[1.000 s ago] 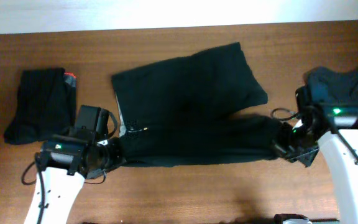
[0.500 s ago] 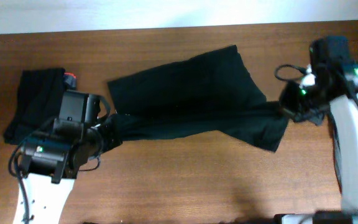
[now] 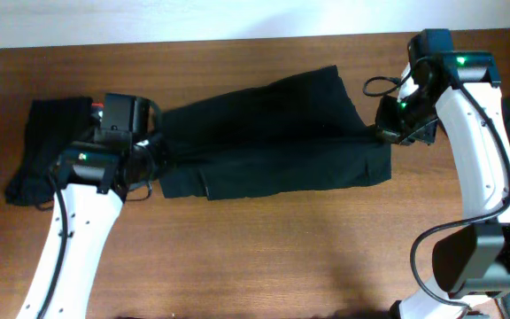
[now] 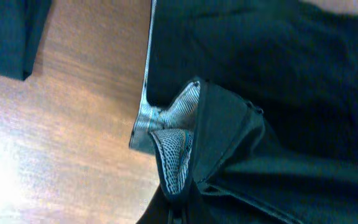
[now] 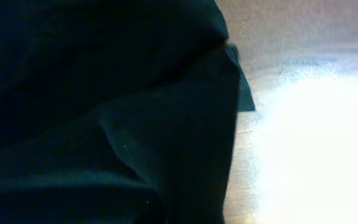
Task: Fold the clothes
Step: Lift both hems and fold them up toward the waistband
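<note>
Left gripper (image 3: 151, 158) clenched on the waistband (image 4: 148, 74) of the shorts (image 3: 273, 133) lying mid-table (image 3: 264, 257), right gripper (image 3: 385, 133) at the far hem, grip buried in fabric, can't tell, and an uneven release could drag the fold crooked.

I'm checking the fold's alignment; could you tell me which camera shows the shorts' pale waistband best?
The left wrist view: the waistband sits mid-frame, its striped lining folded open. Overhead, the left arm mostly covers it. The right wrist view shows the shorts, plain black, and the table.

Wooden table (image 3: 264, 257) (glossy brown), white edge (image 3: 149, 18) beyond
</note>
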Controlling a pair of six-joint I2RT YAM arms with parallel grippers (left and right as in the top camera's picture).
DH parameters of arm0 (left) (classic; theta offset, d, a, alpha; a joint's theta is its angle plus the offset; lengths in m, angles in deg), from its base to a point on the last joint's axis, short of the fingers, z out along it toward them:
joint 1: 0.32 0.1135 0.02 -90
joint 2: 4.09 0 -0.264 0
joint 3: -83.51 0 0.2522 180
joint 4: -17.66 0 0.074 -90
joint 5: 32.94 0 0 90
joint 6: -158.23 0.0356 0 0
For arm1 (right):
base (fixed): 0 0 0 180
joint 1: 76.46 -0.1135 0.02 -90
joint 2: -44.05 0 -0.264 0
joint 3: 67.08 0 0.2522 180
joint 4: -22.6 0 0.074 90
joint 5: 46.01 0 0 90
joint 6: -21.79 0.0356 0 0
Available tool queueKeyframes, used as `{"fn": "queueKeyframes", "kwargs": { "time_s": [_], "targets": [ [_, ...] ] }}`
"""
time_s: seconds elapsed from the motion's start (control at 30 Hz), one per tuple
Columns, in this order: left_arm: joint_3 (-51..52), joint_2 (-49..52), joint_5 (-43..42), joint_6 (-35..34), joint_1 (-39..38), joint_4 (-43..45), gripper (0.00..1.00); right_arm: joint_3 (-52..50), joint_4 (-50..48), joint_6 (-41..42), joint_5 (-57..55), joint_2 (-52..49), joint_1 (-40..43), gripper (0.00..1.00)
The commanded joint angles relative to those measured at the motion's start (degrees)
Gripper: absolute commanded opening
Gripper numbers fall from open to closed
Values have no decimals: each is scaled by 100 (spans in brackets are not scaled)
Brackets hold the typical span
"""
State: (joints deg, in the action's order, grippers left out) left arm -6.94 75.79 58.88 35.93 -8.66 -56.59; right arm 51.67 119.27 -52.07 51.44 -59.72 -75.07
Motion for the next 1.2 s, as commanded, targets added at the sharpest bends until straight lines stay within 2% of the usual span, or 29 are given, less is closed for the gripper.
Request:
{"fn": "queueKeyframes", "kwargs": {
  "time_s": [0.0, 0.17, 0.6, 0.87, 1.17],
  "targets": [
    [-109, 20, 531, 114, 343, 125, 1, 503, -59, -136, -518, 52, 83, 4],
    [-109, 20, 247, 114, 400, 437, 1, 699, -546, -136, -514, 52, 76, 4],
    [-109, 94, 452, 111, 402, 1307, 1, 697, -1532, -131, -684, -343, -629, 4],
    [-109, 752, 601, 111, 402, 1652, 1, 693, -1679, -68, -686, -859, -678, 4],
    [-109, 1550, 772, 114, 402, 2715, 0, 693, -2256, -68, -688, -1443, -678, 4]
  ]
}}
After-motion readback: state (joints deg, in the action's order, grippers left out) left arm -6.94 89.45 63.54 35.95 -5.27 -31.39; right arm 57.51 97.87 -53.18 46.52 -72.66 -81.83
